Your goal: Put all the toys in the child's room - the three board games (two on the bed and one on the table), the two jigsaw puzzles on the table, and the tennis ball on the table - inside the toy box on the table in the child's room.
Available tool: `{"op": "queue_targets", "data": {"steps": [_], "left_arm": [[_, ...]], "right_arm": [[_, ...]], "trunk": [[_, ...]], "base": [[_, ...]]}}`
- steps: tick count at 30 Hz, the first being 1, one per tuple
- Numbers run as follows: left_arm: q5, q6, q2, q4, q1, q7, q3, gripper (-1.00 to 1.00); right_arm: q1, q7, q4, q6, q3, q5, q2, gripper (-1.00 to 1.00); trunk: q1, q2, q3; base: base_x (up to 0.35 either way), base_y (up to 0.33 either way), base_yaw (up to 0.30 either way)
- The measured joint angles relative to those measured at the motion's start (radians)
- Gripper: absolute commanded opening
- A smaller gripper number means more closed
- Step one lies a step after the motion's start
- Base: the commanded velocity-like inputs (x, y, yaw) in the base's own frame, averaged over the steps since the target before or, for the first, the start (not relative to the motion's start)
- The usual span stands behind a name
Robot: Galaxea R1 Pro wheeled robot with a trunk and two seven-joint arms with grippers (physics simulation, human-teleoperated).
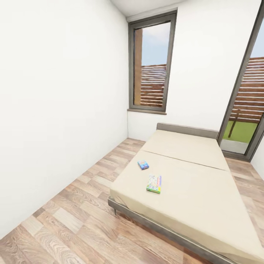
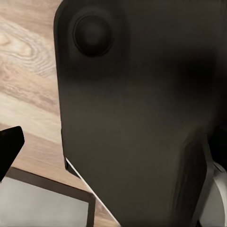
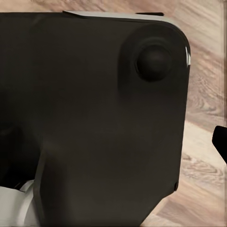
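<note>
Two board games lie flat on the beige bed [image 1: 194, 146] in the head view. A small blue box [image 1: 143, 164] sits near the bed's left edge. A larger green and multicoloured box [image 1: 154, 183] lies a little nearer to me. The toy box, the table, the puzzles and the tennis ball are out of view. One dark fingertip [image 2: 9, 144] of the left gripper pokes into the left wrist view, and one dark fingertip [image 3: 221, 142] of the right gripper into the right wrist view. Both hang over the wooden floor beside the robot's dark body [image 2: 142, 118].
A white wall runs along the left, with a strip of wooden floor [image 1: 73, 220] between it and the bed. Behind the bed stand a tall window [image 1: 152, 69] and a glass door [image 1: 244, 110]. The bed's grey frame [image 1: 146, 220] edges the near side.
</note>
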Motion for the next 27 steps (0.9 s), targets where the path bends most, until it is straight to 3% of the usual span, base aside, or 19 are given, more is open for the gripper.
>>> {"op": "queue_targets", "data": {"steps": [8, 21, 27], "left_arm": [[0.001, 0.001, 0.004, -0.027, -0.003, 0.001, 0.0, 1.0], [0.002, 0.005, 0.013, -0.043, -0.015, 0.004, 0.001, 1.0], [0.003, 0.016, 0.04, -0.074, -0.082, 0.005, 0.003, 1.0]], "right_arm": [[0.0, 0.0, 0.0, -0.001, -0.001, 0.0, -0.015, 1.0], [0.0, 0.0, -0.002, -0.041, -0.005, -0.002, -0.013, 1.0], [-0.007, -0.002, -0.065, -0.068, -0.01, -0.01, -0.015, 1.0]], "trunk": [[-0.031, 0.056, 0.025], [-0.08, 0.147, 0.066], [-0.103, 0.189, 0.085]], "base": [[0.0, 0.0, 0.002], [0.0, 0.0, 0.0], [0.0, 0.0, 0.0]]}}
